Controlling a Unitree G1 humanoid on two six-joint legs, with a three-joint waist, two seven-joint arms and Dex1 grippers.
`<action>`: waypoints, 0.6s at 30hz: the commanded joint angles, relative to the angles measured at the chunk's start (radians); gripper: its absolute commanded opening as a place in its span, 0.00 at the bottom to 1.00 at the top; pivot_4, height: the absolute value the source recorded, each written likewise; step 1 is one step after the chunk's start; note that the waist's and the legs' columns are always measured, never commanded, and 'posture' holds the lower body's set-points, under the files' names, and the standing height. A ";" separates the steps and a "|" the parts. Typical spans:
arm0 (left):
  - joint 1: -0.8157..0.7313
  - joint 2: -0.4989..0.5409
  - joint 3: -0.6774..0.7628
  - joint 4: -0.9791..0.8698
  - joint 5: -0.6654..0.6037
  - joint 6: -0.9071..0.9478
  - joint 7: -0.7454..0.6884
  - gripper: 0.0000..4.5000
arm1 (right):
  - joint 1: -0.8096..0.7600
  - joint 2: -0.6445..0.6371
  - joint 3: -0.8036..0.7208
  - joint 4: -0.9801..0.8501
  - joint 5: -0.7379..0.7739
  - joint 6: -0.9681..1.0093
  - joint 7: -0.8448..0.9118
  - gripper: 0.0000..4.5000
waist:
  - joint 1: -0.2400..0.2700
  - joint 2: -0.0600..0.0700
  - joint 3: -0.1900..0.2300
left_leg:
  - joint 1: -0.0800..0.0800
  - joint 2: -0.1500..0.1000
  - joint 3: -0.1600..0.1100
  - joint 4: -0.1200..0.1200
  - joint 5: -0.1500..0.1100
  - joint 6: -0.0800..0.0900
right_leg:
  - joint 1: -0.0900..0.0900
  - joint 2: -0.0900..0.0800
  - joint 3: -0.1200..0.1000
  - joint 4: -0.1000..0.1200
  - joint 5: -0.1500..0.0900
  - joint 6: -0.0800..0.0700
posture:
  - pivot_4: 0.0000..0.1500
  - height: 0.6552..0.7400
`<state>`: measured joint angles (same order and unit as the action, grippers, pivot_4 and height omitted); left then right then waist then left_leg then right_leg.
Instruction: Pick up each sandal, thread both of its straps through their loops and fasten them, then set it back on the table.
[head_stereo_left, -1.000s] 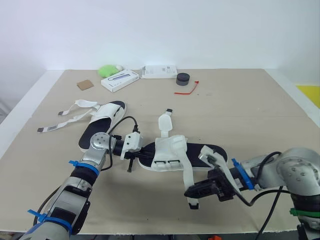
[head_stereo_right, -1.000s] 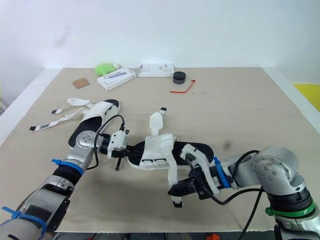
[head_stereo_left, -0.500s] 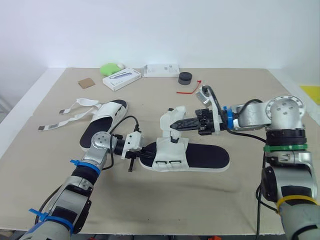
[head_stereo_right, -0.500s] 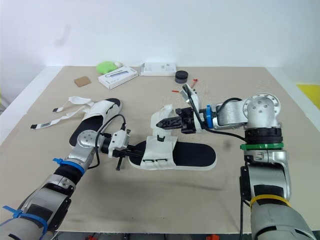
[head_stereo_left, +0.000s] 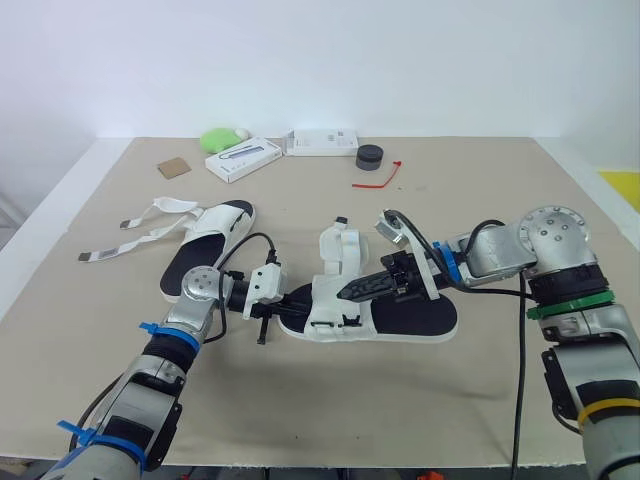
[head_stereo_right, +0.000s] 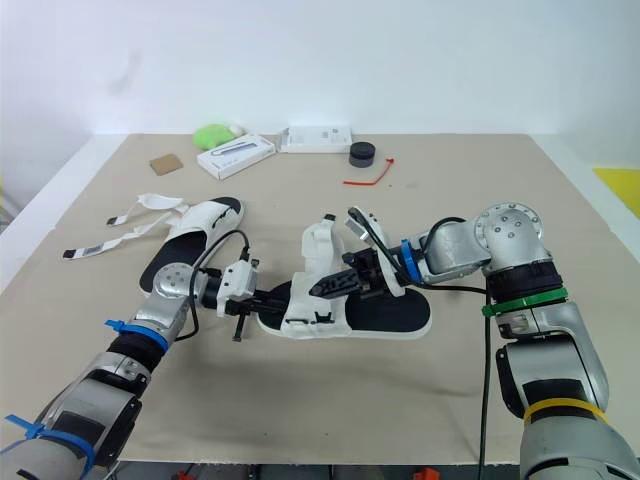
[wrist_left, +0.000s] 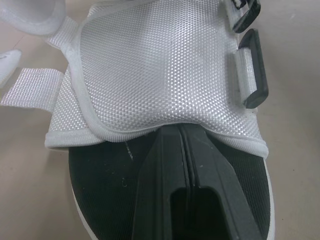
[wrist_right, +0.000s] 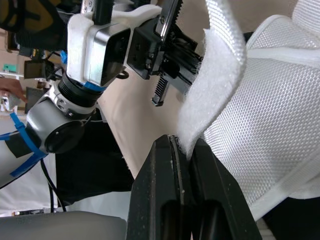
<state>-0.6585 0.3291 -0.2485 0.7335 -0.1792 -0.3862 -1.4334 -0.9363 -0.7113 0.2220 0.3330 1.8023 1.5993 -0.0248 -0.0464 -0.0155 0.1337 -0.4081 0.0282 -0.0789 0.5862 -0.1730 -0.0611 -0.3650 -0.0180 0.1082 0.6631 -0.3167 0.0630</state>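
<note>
A white mesh sandal with a black insole (head_stereo_left: 410, 318) lies flat near the middle of the beige table (head_stereo_left: 480, 200), held between the two arms. The left gripper (wrist_left: 181, 137) reaches in from one end of it. Its two black fingers are pressed together and their tips rest on the insole, right at the edge of the mesh upper. This looks meant to pin the sandal down so it cannot slide while the other arm works. The right gripper (head_stereo_left: 346, 292) comes in low over the other end of the sole. Its fingers appear closed on the lower edge of the white hook-and-loop strap (wrist_right: 210, 75), which stands up from the upper and curls over above the fingertips. Holding the strap near its free end would let the arm steer it toward the black plastic loops (wrist_left: 260, 75) on the side of the upper. Nothing passes through those loops, so the threading of this sandal seems barely begun. The pinch is thin, so the soft strap could slip out when pulled. The second white sandal (head_stereo_left: 205, 240) lies well apart on the robot's left, with its loose white straps (head_stereo_left: 130, 240) spread on the table, unfastened and waiting its turn.
</note>
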 joint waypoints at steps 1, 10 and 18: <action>0.098 0.020 -0.078 0.116 0.118 0.055 0.013 0.00 | 0.007 -0.021 0.010 -0.016 0.020 -0.004 -0.034 0.00 | 0.000 0.000 0.000 | 0.000 0.000 0.000 0.000 0.000 0.000 | 0.000 0.000 0.000 0.000 0.000 0.000 | 1.00 1.00; 0.094 0.018 -0.079 0.118 0.116 0.057 0.011 0.00 | 0.024 0.013 0.001 -0.036 -0.067 -0.012 -0.062 0.00 | 0.000 0.000 0.000 | 0.000 0.000 0.000 0.000 0.000 0.000 | 0.000 0.000 0.000 0.000 0.000 0.000 | 1.00 1.00; 0.090 0.019 -0.074 0.121 0.113 0.055 0.013 0.00 | 0.066 0.004 -0.017 -0.222 -0.058 -0.003 0.053 0.00 | 0.001 0.001 0.000 | 0.000 0.000 -0.001 0.000 0.000 0.000 | 0.000 0.000 -0.001 0.000 -0.001 -0.001 | 1.00 1.00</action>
<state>-0.6568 0.3280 -0.2481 0.7335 -0.1818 -0.3862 -1.4325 -0.8791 -0.7086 0.2148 0.1685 1.7305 1.5791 -0.0088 -0.0457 -0.0149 0.1333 -0.4084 0.0283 -0.0801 0.5859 -0.1732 -0.0607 -0.3654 -0.0181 0.1072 0.6631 -0.3173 0.0623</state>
